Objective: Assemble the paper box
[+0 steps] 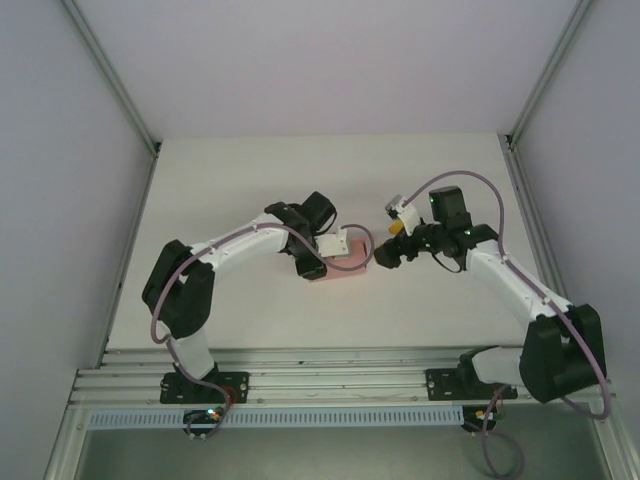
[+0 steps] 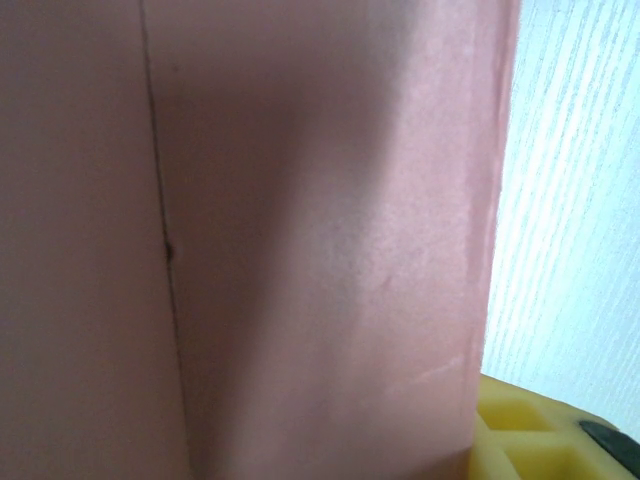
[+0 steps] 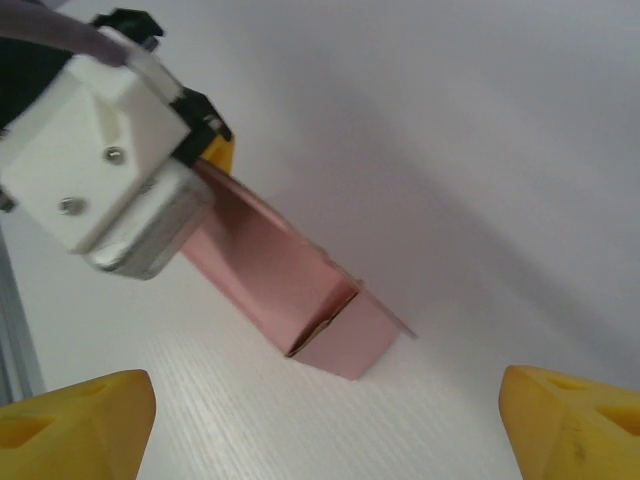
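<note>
The salmon-pink paper box [image 1: 352,265] is held above mid-table as a small folded rectangular box. My left gripper [image 1: 318,262] comes in from the left and is shut on the box's left end. In the left wrist view the pink card [image 2: 330,250] sits right against the lens, with one yellow finger [image 2: 530,435] at its right edge. The right wrist view shows the box [image 3: 290,285] sticking out from under the left gripper's white camera housing [image 3: 100,150], with its near end flap [image 3: 350,342] hanging open. My right gripper [image 3: 330,415] stands open just short of that end, with nothing between its fingers.
The box is held above a white table [image 1: 300,180] between grey side walls. An aluminium rail [image 1: 330,385] that carries both arm bases runs along the near edge. Bare table surface lies behind and on both sides of the box.
</note>
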Controlling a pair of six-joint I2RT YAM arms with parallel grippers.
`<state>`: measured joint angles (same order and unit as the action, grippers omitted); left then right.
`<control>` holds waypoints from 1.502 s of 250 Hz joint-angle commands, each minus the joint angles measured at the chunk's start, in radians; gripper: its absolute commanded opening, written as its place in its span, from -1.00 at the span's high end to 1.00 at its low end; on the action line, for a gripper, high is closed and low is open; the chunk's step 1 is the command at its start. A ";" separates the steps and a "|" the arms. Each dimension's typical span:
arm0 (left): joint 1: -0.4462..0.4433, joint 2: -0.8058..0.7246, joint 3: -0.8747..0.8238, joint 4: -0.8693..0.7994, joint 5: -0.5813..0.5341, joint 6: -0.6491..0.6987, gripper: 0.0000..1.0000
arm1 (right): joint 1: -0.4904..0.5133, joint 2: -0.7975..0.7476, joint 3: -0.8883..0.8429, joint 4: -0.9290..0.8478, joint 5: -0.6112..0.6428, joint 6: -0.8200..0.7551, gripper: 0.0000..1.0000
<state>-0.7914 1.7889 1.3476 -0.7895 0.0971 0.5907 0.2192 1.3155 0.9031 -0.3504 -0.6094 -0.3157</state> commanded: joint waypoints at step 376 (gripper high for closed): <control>-0.015 0.033 0.022 0.097 -0.020 -0.060 0.12 | 0.249 0.086 -0.041 0.187 0.354 0.699 1.00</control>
<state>-0.7979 1.7924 1.3479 -0.7704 0.0746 0.5491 0.4358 1.4094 0.9077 -0.2077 -0.2859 0.3382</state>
